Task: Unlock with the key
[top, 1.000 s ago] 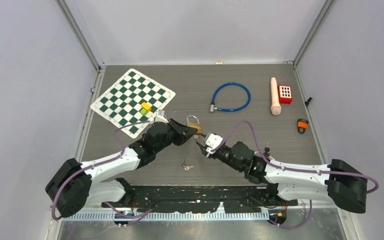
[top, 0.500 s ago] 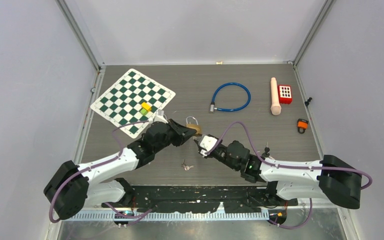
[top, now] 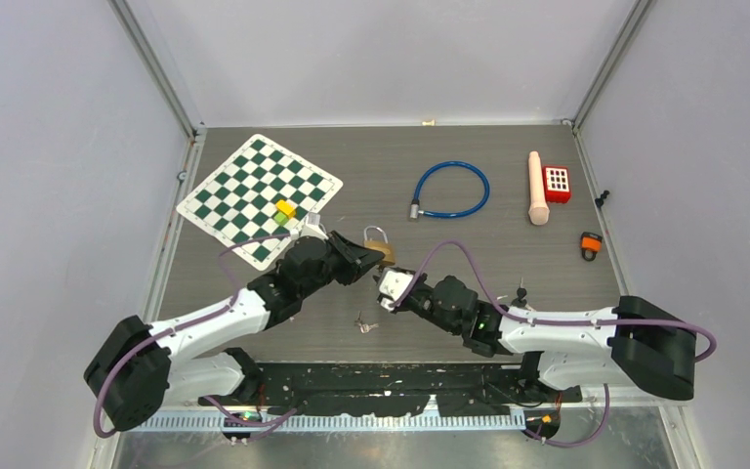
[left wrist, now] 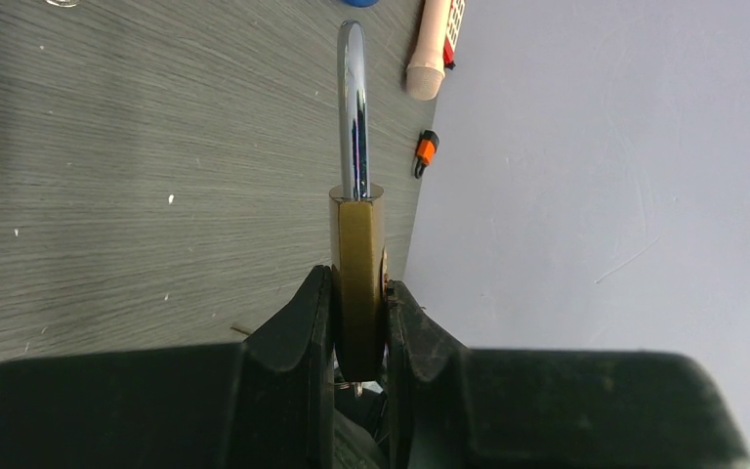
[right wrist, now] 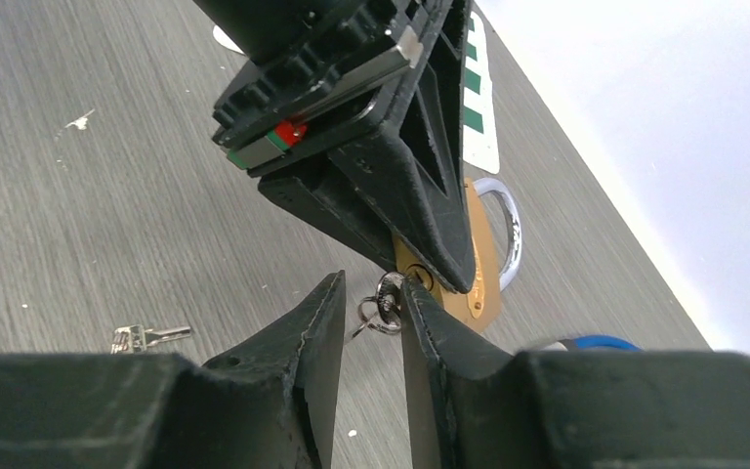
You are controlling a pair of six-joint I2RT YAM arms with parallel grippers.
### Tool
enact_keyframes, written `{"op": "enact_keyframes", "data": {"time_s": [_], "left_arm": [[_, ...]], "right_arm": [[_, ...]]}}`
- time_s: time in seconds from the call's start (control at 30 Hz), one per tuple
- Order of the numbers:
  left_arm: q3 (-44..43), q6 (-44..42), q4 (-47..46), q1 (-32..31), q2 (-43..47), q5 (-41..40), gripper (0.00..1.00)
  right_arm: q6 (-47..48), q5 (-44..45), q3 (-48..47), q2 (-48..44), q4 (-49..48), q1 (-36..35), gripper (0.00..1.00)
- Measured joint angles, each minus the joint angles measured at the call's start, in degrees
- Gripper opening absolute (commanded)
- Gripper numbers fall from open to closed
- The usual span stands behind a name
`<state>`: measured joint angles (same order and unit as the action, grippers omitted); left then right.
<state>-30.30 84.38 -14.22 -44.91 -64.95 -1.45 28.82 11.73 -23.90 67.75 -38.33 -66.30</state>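
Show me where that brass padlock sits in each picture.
Top external: padlock near the middle of the table.
Left wrist: centre, edge-on, clamped in the left gripper.
Right wrist: right of centre, partly behind that gripper.
Shared landmark: the left gripper's black fingers.

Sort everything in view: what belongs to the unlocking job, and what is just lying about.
Job: padlock, clamped in left gripper; key at its keyhole, right gripper around it.
Lying about: chessboard, blue cable lock, pale pink microphone, red keypad, small orange lock, spare keys.
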Motion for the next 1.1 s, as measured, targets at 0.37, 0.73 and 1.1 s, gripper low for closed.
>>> {"op": "enact_keyframes", "data": {"time_s": [0.37, 0.73, 1.1], "left_arm": [[-0.1, -1.1, 0.8, -0.2, 2.0, -0.1, 0.0], [-0.4, -2.3, 2.8, -1.2, 2.0, -3.2, 0.0], [2.2, -3.5, -6.1, -2.1, 2.2, -6.3, 0.0]], "right_arm": [[2.6, 5.0, 0.0, 0.8, -1.9, -0.5, 0.2], [4.2, 7.9, -0.4, 4.7, -4.9, -1.5, 0.06], [-7.8, 13.7, -0.1, 6.1, -11.7, -1.8, 0.05]]}}
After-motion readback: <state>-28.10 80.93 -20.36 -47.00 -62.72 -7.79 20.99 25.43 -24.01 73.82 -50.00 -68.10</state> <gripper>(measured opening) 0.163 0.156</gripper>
